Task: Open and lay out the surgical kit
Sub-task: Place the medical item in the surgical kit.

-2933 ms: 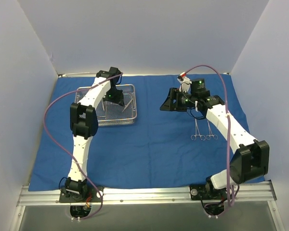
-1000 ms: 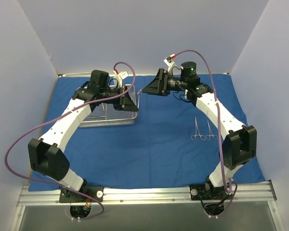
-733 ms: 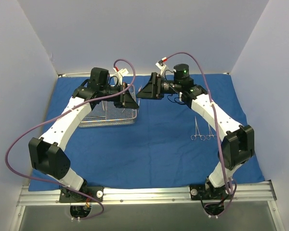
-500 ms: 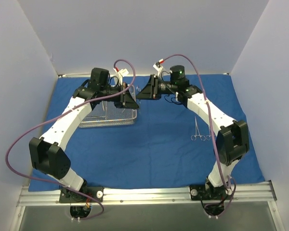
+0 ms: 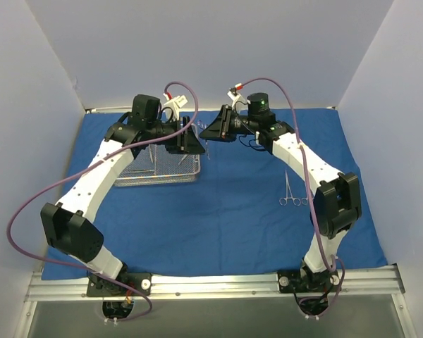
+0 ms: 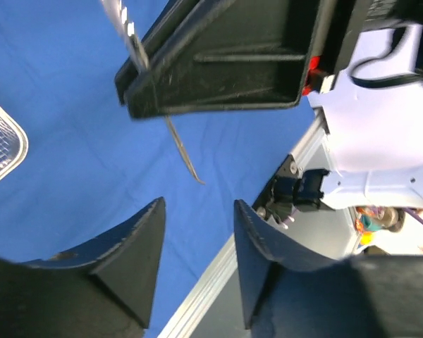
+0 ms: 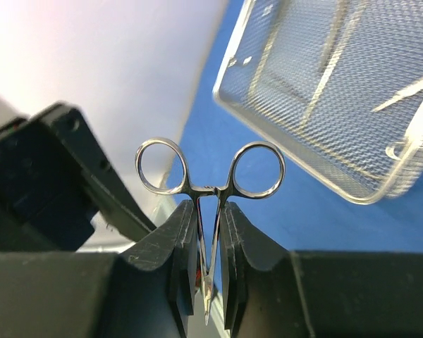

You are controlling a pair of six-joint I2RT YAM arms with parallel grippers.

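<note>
One ring-handled clamp (image 7: 210, 190) is pinched by its shanks in the right gripper (image 7: 209, 211), held aloft just beside the far right corner of the mesh tray (image 5: 155, 182). The left gripper (image 6: 197, 211) faces it, fingers apart, holding nothing. Two more clamps (image 5: 298, 191) lie near the right edge of the blue cloth (image 5: 233, 225).

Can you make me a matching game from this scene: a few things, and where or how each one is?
1. mesh tray
2. left hand
3. ringed instrument
4. laid-out instruments

a. lying on the blue cloth, right side
b. clamped in the right hand
c. open, holding nothing
d. on the cloth, far left

Pairs: 1-d, 2-c, 3-b, 4-a.
</note>
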